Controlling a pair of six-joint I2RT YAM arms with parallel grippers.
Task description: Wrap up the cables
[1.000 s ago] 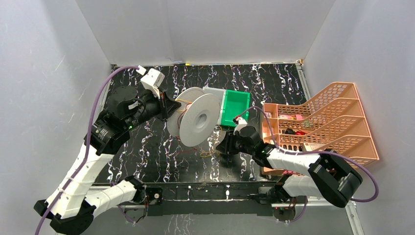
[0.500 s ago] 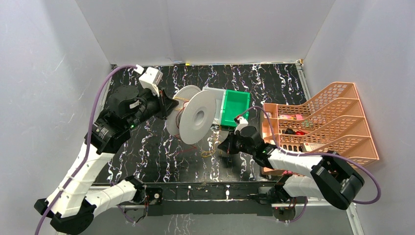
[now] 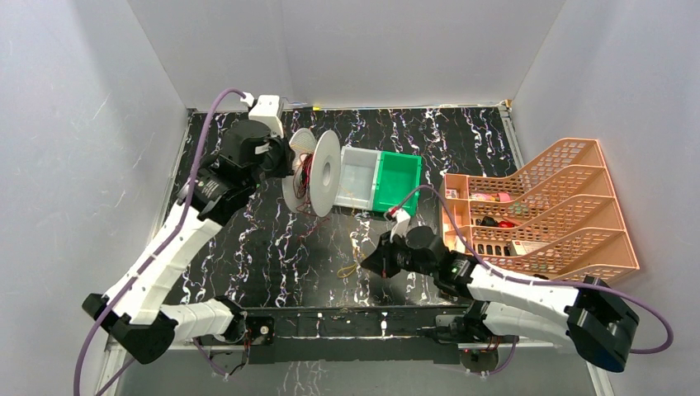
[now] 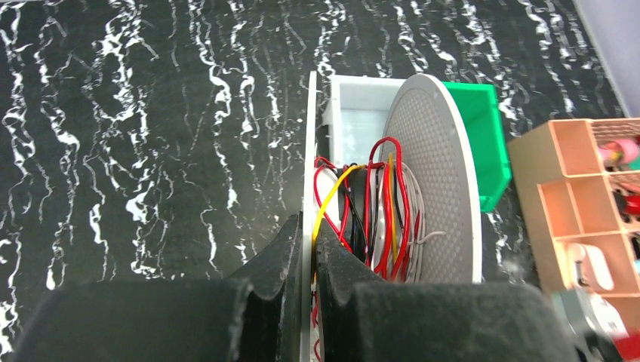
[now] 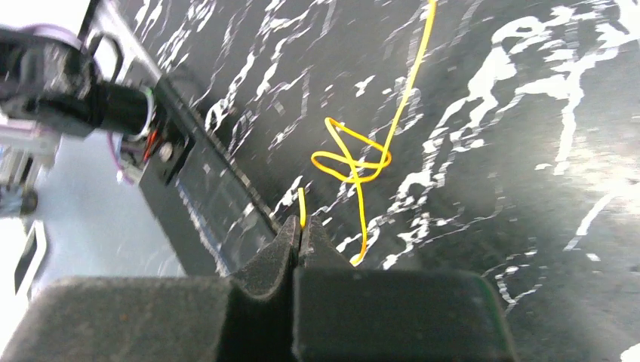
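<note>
The right gripper (image 5: 300,230) is clamped shut on the yellow cable (image 5: 355,154). A short stub pokes up between its tips, and the rest coils in a loose loop just ahead on the table (image 5: 528,188), then runs off toward the spool (image 3: 323,173). The left gripper (image 4: 309,241) pinches the spool's near flange, holding it on edge. Red and yellow cables (image 4: 381,204) bunch on the hub right beside its fingers.

The cables are hair-thin and glossy. The spool is white with flat round flanges (the far one's inner face looks finely dotted), and the fingers are matte black. The table is black with white veins.

A second ago the spool's face tilted toward the camera. Now it stands edge-on and farther back, and the right gripper has closed and moved nearer the table's front edge.
</note>
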